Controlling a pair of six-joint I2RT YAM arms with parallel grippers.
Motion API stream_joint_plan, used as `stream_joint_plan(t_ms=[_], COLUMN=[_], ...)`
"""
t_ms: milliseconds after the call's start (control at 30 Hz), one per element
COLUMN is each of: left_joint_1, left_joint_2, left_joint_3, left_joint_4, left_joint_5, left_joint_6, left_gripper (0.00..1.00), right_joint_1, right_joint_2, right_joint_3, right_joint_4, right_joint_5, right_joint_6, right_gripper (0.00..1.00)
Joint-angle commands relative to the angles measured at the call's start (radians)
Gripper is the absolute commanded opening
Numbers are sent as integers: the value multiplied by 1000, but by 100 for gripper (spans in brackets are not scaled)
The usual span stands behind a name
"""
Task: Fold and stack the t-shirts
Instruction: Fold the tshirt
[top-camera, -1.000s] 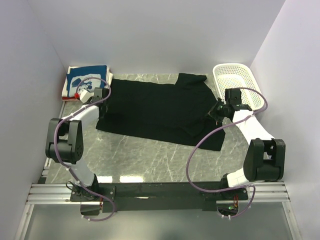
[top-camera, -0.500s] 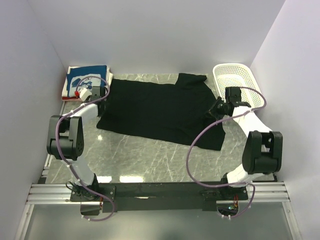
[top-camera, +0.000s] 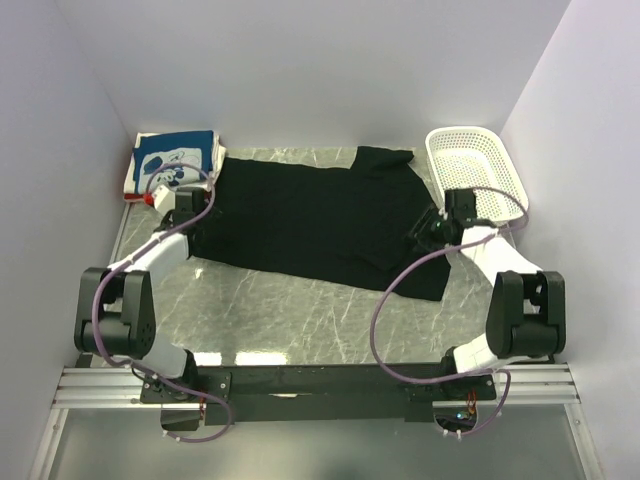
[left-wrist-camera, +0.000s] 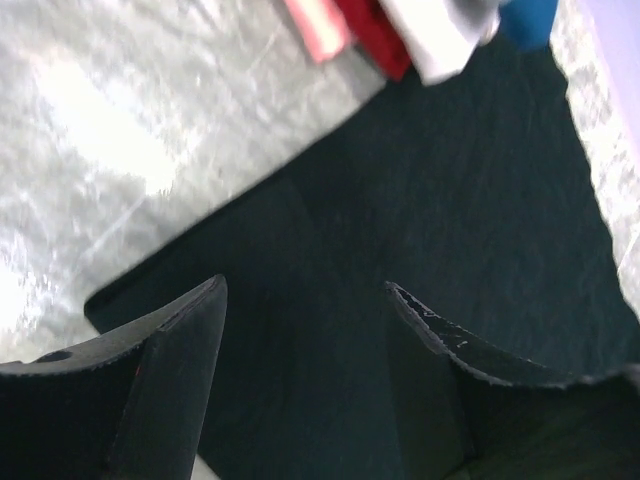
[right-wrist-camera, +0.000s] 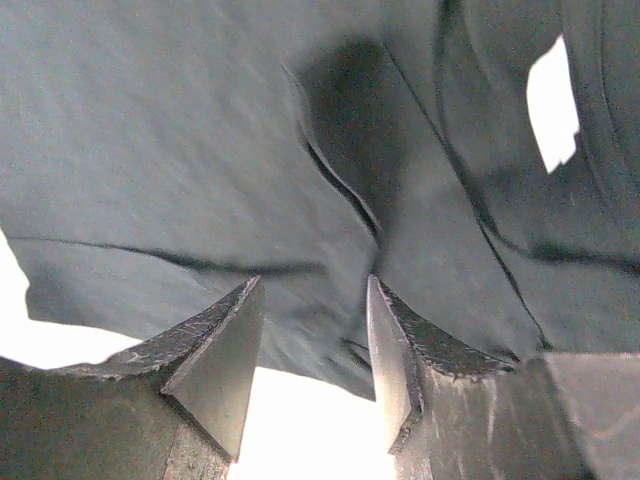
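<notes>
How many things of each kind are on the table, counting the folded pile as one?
Black t-shirt, spread out: 1
Pile of folded t-shirts: 1
White basket: 1
Total: 3

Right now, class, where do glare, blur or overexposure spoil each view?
Top external: sharp, even light, two white glare patches at the marble table's front edge. Left wrist: glare whitens the table; the folded t-shirts are blurred. Right wrist: everything beyond the black t-shirt is blown out.

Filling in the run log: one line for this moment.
left gripper: open over black shirt, left edge | right gripper: open over its right side | stack: far-left corner | basket: far right
</notes>
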Motion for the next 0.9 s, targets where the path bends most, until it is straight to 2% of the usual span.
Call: stream_joint_plan(t_ms=[0,133,433,633,867], left_joint_1=[-29,-50,-55,-55,-55], left_joint_2=[-52,-73,-95,-125,-162], left_joint_3=[-62,-96,-113,-114,-111], left_joint_4=[59,79,106,90,52], left_joint_5=[11,17,39,33,28], left_joint_6=[-32,-35,-18,-9,6], left_gripper=[67,68,68,68,68], right_joint_1=[39,72,128,142,195], right_joint_2=[-76,-87,31,134,298], right_joint_3=[-102,-157,-122,14,324], right_joint_4=[74,121,177,167,66], right_joint_5=[39,55,72,42,16], right_joint_6=[5,8,26,32,40], right_gripper=[52,52,56,56,56])
